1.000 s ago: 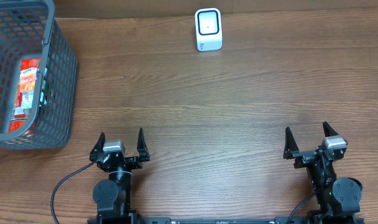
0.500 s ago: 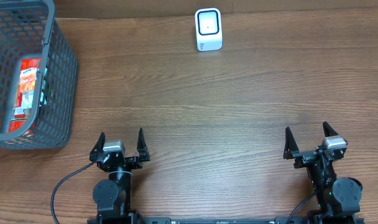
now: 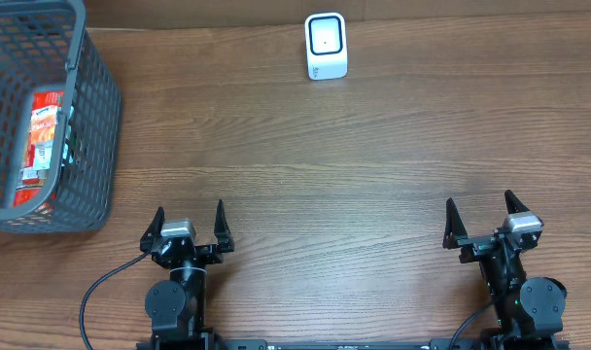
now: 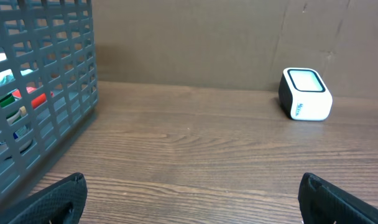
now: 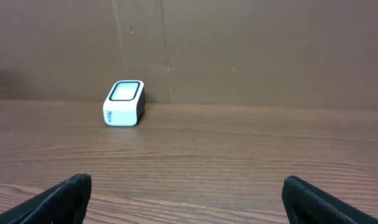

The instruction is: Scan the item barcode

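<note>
Left gripper (image 3: 190, 210) sits at the near edge of the table (image 3: 325, 165), jaws spread wide, nothing between them; the left wrist view shows only bare wood between its two dark fingertips (image 4: 52, 200). Right gripper (image 3: 479, 200) is at the near edge on the other side, equally wide open and empty-handed, well apart from the left one. Item to scan: a red and white packet (image 3: 41, 146) lying inside the grey mesh basket (image 3: 93, 92) at the far left of the table, its print too small to read. Through the basket wall the left wrist view catches only bits of red, white, green and blue. White scanner (image 3: 326, 46) with a dark-framed window stands at the far edge, near the middle, well apart from basket and both grippers. Black cable (image 3: 94, 292) loops beside the left arm's base.
</note>
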{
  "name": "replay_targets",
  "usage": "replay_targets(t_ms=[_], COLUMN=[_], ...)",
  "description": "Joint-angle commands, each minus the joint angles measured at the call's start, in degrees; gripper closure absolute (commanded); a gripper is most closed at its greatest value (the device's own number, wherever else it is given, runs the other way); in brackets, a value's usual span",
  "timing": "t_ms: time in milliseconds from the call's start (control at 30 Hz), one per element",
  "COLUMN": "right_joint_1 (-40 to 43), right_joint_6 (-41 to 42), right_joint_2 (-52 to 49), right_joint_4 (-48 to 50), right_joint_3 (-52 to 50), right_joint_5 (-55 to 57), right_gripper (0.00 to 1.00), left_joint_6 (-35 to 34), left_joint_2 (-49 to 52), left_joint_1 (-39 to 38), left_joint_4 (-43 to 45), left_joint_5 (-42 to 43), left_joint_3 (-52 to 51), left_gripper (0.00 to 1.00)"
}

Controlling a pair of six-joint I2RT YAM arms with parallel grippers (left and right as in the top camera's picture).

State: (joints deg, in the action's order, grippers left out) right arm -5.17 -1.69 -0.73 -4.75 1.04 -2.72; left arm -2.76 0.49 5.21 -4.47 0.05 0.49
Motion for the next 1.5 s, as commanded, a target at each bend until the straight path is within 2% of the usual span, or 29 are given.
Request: replay_targets(t_ms=[0, 1467], right_joint_1=[0.11, 0.11], right_joint_6=[-0.17, -0.17], right_joint_2=[0.57, 0.57], right_joint_4=[0.11, 0.11], right_joint_3=[-0.59, -0.59], right_joint_5=[0.11, 0.11], right_gripper=[0.00, 0.00], left_joint_6=[1.09, 2.27], left_joint_2=[-0.17, -0.17], left_joint_1=[-0.35, -0.35], left_joint_4=[0.02, 0.07], left_joint_5=[0.44, -0.68], left_joint_3=[-0.22, -0.22], left_gripper=[0.00, 0.00])
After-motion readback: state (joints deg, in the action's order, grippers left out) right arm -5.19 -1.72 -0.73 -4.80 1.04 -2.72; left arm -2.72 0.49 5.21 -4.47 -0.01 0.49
